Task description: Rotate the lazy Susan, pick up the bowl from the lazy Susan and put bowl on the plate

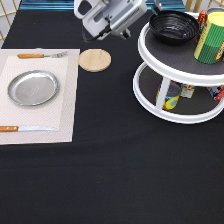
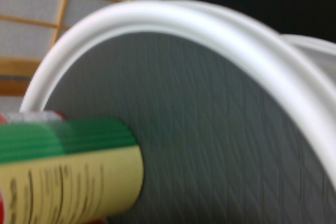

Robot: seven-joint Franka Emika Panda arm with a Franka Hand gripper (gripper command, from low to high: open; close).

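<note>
The glossy black bowl (image 1: 174, 26) sits on the top tier of the white two-tier lazy Susan (image 1: 165, 60), at the exterior view's top right. My gripper (image 1: 149, 11) reaches in from the top edge, with its grey hand just left of the bowl and its tip at the bowl's left rim. Whether it touches the rim does not show. The silver plate (image 1: 33, 88) lies bare on a pale placemat (image 1: 65, 105) at the left. The wrist view shows the top tier's dark grey surface (image 2: 202, 125) and white rim (image 2: 247, 45), not the bowl.
A tall yellow-green can (image 1: 212, 37) stands on the top tier beside the bowl and shows in the wrist view (image 2: 67, 170). A can and some small boxes (image 1: 170, 97) stand on the lower tier. A round wooden coaster (image 1: 94, 59) lies between mat and turntable. A fork (image 1: 42, 55) and a knife (image 1: 25, 128) flank the plate.
</note>
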